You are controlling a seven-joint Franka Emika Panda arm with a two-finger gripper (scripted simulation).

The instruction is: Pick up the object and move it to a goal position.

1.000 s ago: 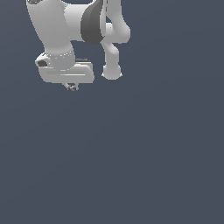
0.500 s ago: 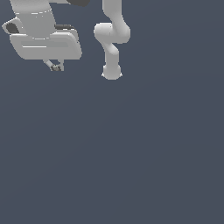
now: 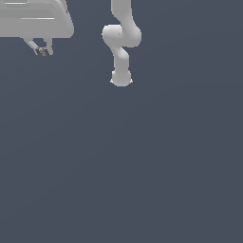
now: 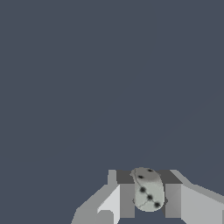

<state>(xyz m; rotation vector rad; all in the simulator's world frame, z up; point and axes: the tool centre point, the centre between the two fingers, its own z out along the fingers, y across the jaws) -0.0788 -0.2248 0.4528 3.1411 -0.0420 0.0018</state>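
So the gripper (image 4: 148,194) has a small pale die (image 4: 148,189) pinched between its two fingers (image 4: 127,199), one pad on each side of it. The die looks rounded at the corners, off-white with a slightly mottled surface, and I can count a few black pips on the face turned toward the wrist camera, a diagonal row of them plus one more up near the top edge. No lettering, brand or label on it that I can read, just the dots. From the exterior view the hand sits way up in the corner at the exterior view's left, mostly cropped off, and the gripper (image 3: 42,50) hangs below it with a tiny dark speck between the fingertips, too small to make out as anything there. The arm's base (image 3: 121,78) stands well apart from it, toward the middle top of that view, on the plain dark grey bench (image 3: 142,166). The die is up off the bench, held in the air.
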